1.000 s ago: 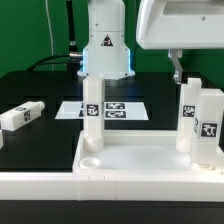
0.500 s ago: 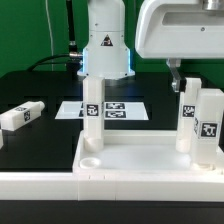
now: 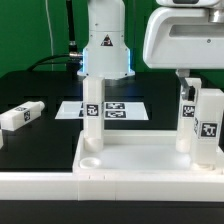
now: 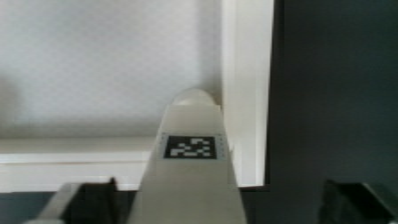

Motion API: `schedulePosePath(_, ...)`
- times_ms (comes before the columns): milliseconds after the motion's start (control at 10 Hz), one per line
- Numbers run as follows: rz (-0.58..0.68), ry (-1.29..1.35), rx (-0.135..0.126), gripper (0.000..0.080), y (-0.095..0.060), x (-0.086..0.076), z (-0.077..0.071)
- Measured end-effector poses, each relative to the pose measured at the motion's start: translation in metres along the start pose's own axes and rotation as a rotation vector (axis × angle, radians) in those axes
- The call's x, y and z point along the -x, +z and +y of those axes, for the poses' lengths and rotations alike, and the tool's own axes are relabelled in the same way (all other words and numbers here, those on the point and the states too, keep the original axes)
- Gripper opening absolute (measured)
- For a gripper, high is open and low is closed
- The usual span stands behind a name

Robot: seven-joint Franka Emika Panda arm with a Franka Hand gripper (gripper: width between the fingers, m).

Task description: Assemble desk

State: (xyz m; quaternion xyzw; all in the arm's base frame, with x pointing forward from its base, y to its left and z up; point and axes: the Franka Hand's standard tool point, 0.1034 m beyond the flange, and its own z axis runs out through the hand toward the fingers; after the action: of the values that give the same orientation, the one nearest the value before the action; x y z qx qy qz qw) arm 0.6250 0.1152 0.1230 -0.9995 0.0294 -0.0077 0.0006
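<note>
The white plastic desk top, a smooth tray with a raised rim, lies at six o'clock in the exterior view. At its three o'clock side a blocky tagged leg stands upright between the gripper's spread jaws (released, a gap showing).

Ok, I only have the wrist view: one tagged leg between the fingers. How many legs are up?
Observer: Three stand upright on the top: a corner leg at the exterior view's left, a rear leg and a front leg at its right.
Operator: And the fourth?
Observer: The loose leg lies flat on the table, apart from the top, at the exterior view's left.
Operator: Which one am I over?
Observer: The gripper hangs at the upper end of the front leg, jaws apart.
</note>
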Motion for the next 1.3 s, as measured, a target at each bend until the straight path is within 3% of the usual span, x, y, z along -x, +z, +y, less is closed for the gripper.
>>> schedulePosePath(200, 0.000, 0.001, 0.001, 0.0288, 0.0000, -0.0003, 0.0013)
schedulePosePath(700, 0.000, 0.015, 0.001, 0.0288, 0.0000, -0.0004, 0.0017)
schedulePosePath(1300, 0.006, 0.434, -0.007, 0.0290, 0.0008, -0.0010, 0.0009)
